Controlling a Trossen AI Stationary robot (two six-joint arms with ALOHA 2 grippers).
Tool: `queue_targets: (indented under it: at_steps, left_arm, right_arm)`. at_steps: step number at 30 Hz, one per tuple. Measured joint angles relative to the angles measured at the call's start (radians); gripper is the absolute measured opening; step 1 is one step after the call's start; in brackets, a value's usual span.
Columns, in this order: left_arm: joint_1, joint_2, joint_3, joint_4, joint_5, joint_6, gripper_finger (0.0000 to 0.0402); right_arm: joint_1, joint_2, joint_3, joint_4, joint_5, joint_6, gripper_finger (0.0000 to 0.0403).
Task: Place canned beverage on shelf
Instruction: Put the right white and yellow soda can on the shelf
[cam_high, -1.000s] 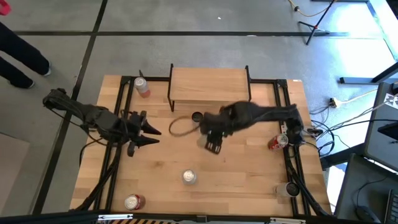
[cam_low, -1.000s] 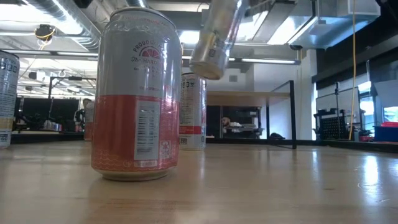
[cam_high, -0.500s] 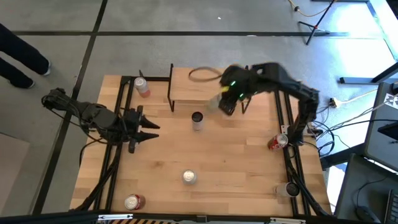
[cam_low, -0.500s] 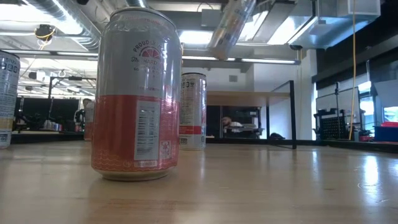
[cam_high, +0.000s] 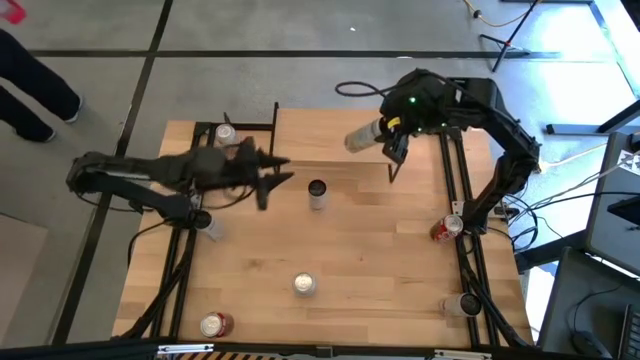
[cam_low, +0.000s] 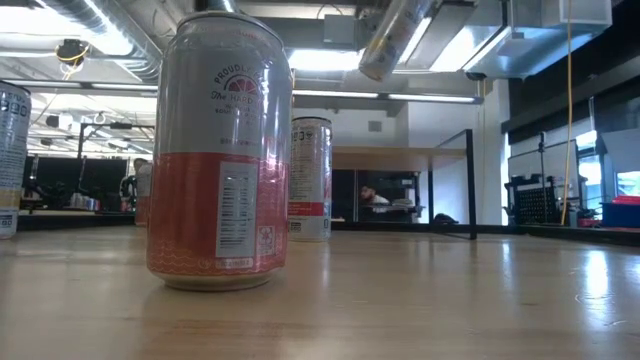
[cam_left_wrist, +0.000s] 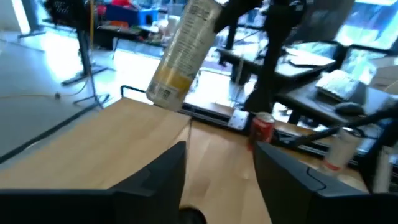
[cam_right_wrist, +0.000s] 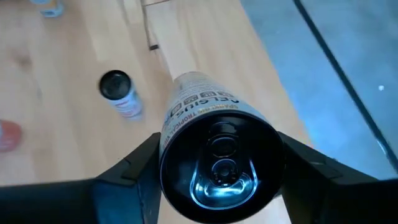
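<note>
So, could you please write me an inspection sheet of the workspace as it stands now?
Surface: wooden table, nothing spilled.
Job's things: shelf bare; slim can held tilted above its right end, not set down.
Clutter: seven more cans on the table, nearest the shelf a dark-topped can.
Grippers: right gripper shut on the slim can; left gripper open, empty, near the shelf's left front leg.
Cables: loop at the right arm; cords on the floor at right.
Surroundings: a person's legs beyond the table's left corner.
</note>
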Motion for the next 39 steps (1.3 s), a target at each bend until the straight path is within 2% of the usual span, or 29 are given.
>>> queue_targets:
  at_steps: [6, 11, 15, 22, 31, 39]
  left_arm:
    - [0.149, 0.22, 0.246, -0.081, 0.102, 0.041, 0.0216]
    - [0.247, 0.396, 0.393, -0.088, 0.255, 0.118, 0.021]
    - [0.302, 0.504, 0.463, -0.085, 0.3, 0.188, 0.0199]
    - [0.335, 0.616, 0.521, -0.077, 0.358, 0.278, 0.0176]
    - [0.336, 0.666, 0.526, -0.044, 0.37, 0.33, 0.0152]
    - [0.336, 0.676, 0.525, 0.011, 0.393, 0.332, 0.0147]
  right_arm:
    - [-0.037, -0.002, 0.0, 0.0, -0.016, -0.069, 0.0225]
    - [-0.061, -0.002, 0.0, 0.0, -0.03, -0.092, 0.0225]
    - [-0.07, -0.002, 0.0, 0.001, -0.036, -0.092, 0.0225]
    - [-0.069, -0.002, 0.0, 0.001, -0.072, -0.089, 0.0225]
    - [-0.069, -0.002, -0.002, 0.027, -0.084, -0.083, 0.0225]
    - [-0.07, -0.002, -0.001, 0.1, -0.113, -0.087, 0.0225]
